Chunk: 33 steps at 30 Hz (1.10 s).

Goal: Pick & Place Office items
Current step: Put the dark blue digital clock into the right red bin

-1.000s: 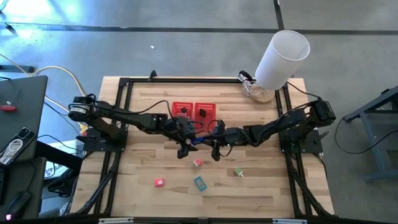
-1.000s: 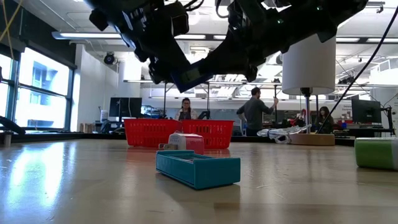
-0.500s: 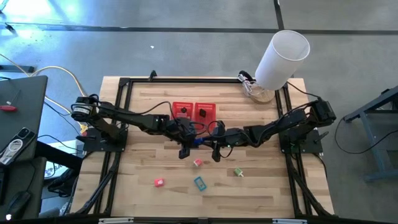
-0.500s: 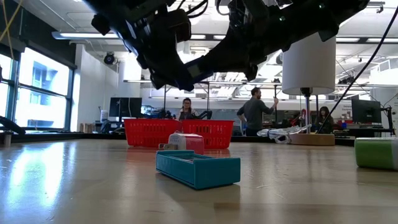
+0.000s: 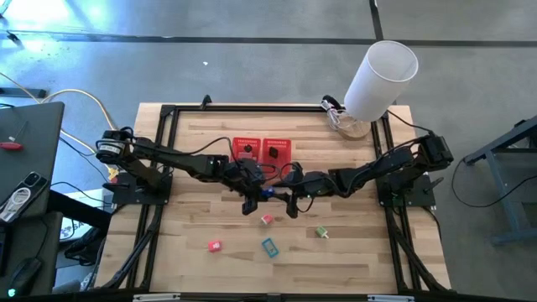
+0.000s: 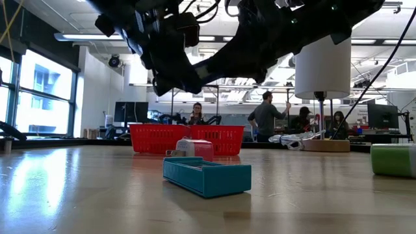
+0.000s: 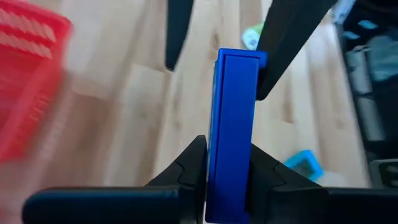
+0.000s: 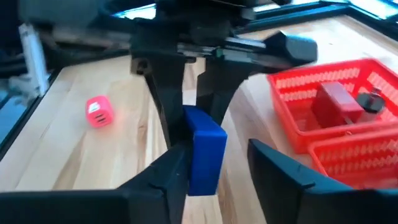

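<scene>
Dark blue item [image 7: 231, 130] clamped in left gripper [image 7: 225, 168]; right gripper [image 8: 214, 163] jaws parted

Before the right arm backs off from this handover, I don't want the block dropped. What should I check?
1. Left gripper jaws clamped on the dark blue rectangular block: ok.
2. Right gripper jaws open: ok.
3. Right gripper clear of the block: not ok, one finger lies against it.
4. Block lifted off the wooden table: ok.
5. Room in the red mesh basket: cannot tell.
</scene>
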Available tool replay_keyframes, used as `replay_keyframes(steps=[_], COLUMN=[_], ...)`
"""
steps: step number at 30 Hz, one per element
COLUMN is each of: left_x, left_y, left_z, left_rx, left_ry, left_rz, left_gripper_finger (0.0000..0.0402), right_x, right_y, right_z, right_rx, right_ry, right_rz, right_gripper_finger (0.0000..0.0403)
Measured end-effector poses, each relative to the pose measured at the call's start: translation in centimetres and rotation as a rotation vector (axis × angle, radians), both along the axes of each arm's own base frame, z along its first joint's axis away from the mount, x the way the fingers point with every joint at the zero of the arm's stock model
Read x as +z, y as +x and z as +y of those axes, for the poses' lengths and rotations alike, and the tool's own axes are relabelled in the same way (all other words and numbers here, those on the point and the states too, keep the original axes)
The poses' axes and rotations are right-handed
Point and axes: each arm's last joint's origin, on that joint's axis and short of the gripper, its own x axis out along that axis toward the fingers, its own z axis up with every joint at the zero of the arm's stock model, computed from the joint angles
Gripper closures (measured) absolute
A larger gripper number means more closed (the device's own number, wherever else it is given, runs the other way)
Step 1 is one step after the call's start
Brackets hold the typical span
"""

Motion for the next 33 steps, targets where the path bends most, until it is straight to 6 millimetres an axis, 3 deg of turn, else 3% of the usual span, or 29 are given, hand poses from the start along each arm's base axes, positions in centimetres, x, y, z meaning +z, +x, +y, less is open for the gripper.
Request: replay_keyframes(steps=[8, 16, 22, 33], left_x=[0.1, 0.4, 0.6, 1.6], left_y=[-0.2, -0.5, -0.2, 0.4], left_z=[-0.6, -1.2, -0.9, 0.2], left_rx=[-0.141, -0.263, -0.214, -0.178], left_ry=[-0.223, -0.388, -0.415, -0.528], left_rz=[0.043, 0.082, 0.072, 0.009], left_gripper_finger=[0.0350, 0.0350, 0.0350, 0.0350], right_x=[0.2, 0.9, 1.7, 1.6], right_y=[-0.4, -0.9, -1.1, -1.1], right_z=[2.1, 4.7, 5.9, 6.0], right_rx=[0.156, 0.201, 0.260, 0.336], right_ry=[-0.186, -0.581, -0.752, -0.766], right_rz=[-0.007, -0.061, -0.134, -0.161], right_gripper_finger=[0.0177, 0.0114, 0.0110, 0.0117])
